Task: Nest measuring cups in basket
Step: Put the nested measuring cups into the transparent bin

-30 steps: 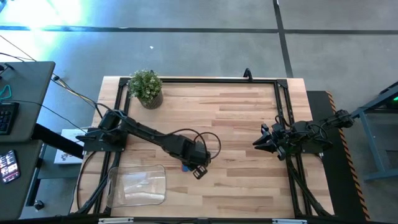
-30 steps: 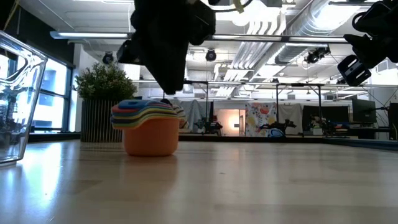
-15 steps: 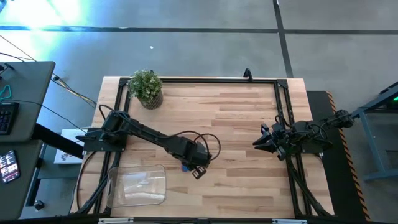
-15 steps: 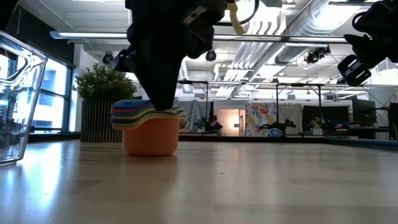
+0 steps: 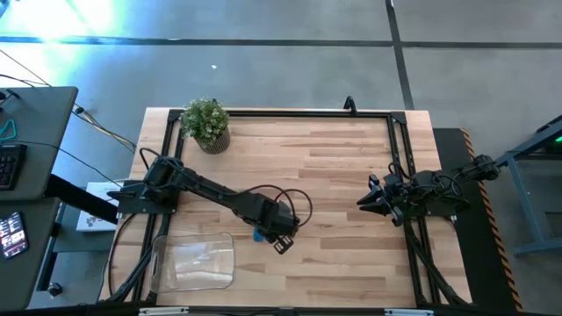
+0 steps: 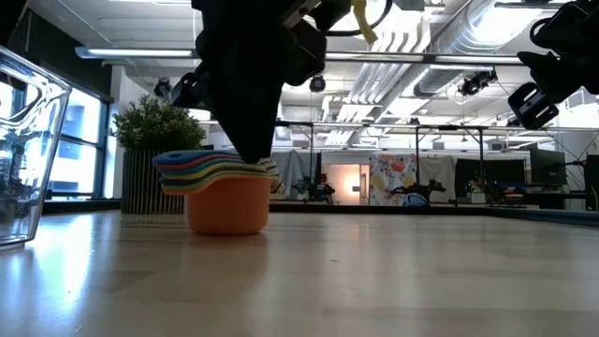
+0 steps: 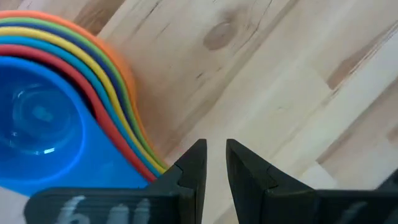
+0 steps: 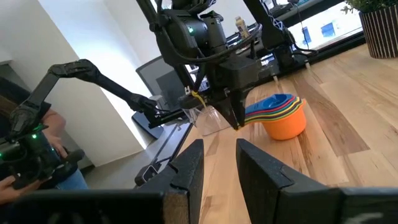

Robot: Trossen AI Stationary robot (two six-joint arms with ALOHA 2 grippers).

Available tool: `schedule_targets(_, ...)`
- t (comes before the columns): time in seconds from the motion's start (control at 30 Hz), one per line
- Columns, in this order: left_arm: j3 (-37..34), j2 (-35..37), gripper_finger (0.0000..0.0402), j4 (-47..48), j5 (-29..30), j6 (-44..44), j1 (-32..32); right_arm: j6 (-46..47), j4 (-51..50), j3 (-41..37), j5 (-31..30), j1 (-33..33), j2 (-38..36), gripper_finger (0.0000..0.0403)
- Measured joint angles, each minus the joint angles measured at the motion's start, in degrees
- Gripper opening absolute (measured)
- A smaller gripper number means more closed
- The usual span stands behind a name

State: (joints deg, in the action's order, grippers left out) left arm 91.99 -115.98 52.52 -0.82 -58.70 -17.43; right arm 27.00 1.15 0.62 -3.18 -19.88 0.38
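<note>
Hovering low over the wooden bench (image 5: 351,167), the left hand (image 7: 211,163) sits just beside the nested stack of round plastic measuring cups (image 6: 223,192), fingertips down at the stack's rim on the side where the flat handles fan out. Its two dark fingers (image 7: 189,177) are nearly together with a thin gap between them and nothing pinched in that gap. The stack stands upright on the bench directly under the hand: orange cup outermost and largest, then green, purple, yellow, light blue and red rims, with a deeper blue cup innermost. In the overhead view the hand (image 5: 277,230) hides most of the stack, only a blue sliver showing at its edge.

The clear shallow rectangular plastic basket (image 5: 195,261) lies on the bench near the left hand, on the arm's base side and toward the front edge, apart from the cups, holding no cups.

A small potted green plant (image 5: 207,123) stands well away from the hand, at the far corner of the bench.

The right hand (image 5: 371,201) waits at the opposite edge of the bench, raised, fingers (image 8: 186,171) parted and holding nothing.
</note>
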Motion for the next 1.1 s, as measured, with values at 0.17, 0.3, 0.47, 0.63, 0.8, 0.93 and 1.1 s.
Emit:
schedule_targets(0.17, 3.85, 0.0, 0.0053, 4.73, 0.29, -3.77, -0.51, 0.0, 0.0, 0.0, 0.0, -0.01, 0.02, 0.0087)
schedule_targets(0.3, 9.02, 0.1, 0.0053, 13.18, 4.42, -7.95, -1.56, -0.02, 0.0, 0.0, 0.0, 0.0, 0.02, 0.0087)
schedule_targets(0.47, 13.76, 0.1, 0.0053, 20.03, 7.36, -18.02, -3.14, 0.0, 0.0, 0.0, 0.0, -0.02, 0.02, 0.0087)
schedule_targets(0.63, 14.46, 0.09, 0.0053, 22.16, 8.46, -26.74, -4.37, 0.0, 0.0, 0.0, -0.02, 0.0, 0.02, 0.0087)
schedule_targets(0.8, 14.46, 0.09, 0.0055, 22.75, 9.97, -35.63, -5.85, -0.01, 0.0, 0.0, -0.01, -0.02, 0.02, 0.0087)
schedule_targets(0.93, 13.27, 0.08, 0.0069, 23.08, 12.17, -42.59, -7.27, -0.01, 0.0, 0.0, 0.0, 0.0, 0.02, 0.0087)
schedule_targets(1.1, 11.61, 0.05, 0.0113, 21.62, 12.04, -47.65, -8.17, 0.0, 0.0, 0.0, 0.0, -0.02, 0.02, 0.0087)
